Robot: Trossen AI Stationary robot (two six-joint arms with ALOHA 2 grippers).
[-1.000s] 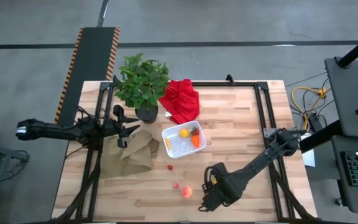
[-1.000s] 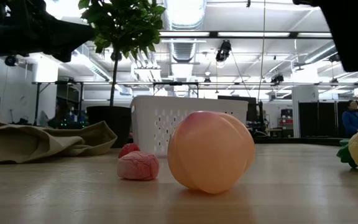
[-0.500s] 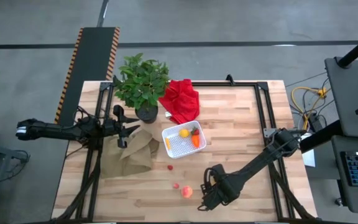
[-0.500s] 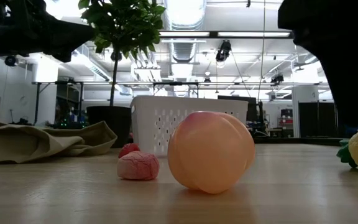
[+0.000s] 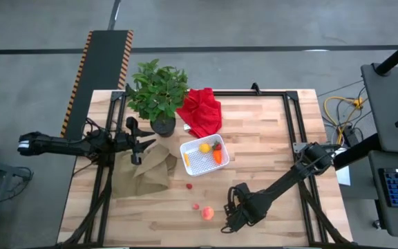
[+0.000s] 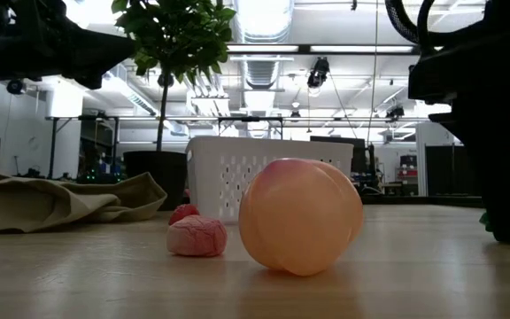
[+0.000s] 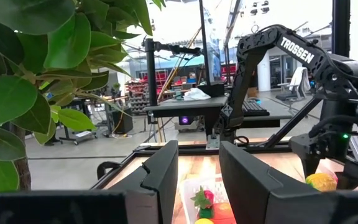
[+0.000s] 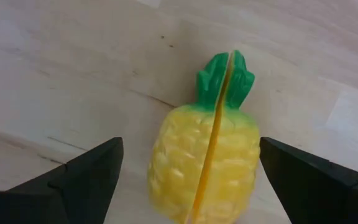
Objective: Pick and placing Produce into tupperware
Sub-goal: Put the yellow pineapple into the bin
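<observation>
A yellow toy pineapple point(image 8: 207, 165) with a green crown lies on its side on the wood near the table's near edge. My right gripper point(image 5: 229, 224) points down over it, open, with one finger on each side and clear of it. Left of it lie a peach point(image 5: 207, 213) and a small red berry point(image 5: 195, 206); another berry point(image 5: 189, 185) lies nearer the white tupperware point(image 5: 193, 163). The tupperware holds a lemon point(image 5: 204, 147), a carrot point(image 5: 218, 156) and a strawberry. My left gripper point(image 7: 199, 180) waits open beside the plant at the table's left.
A potted plant point(image 5: 157, 93) and a red cloth point(image 5: 201, 111) stand at the far side. A crumpled brown cloth lies left of the tupperware. The table's near edge runs close behind my right gripper. Bare wood lies to the right of the tupperware.
My right gripper has come down over the pineapple, staying open and pointing down. In the low view its dark body now covers the pineapple at the right edge. Nothing on the table has moved.
</observation>
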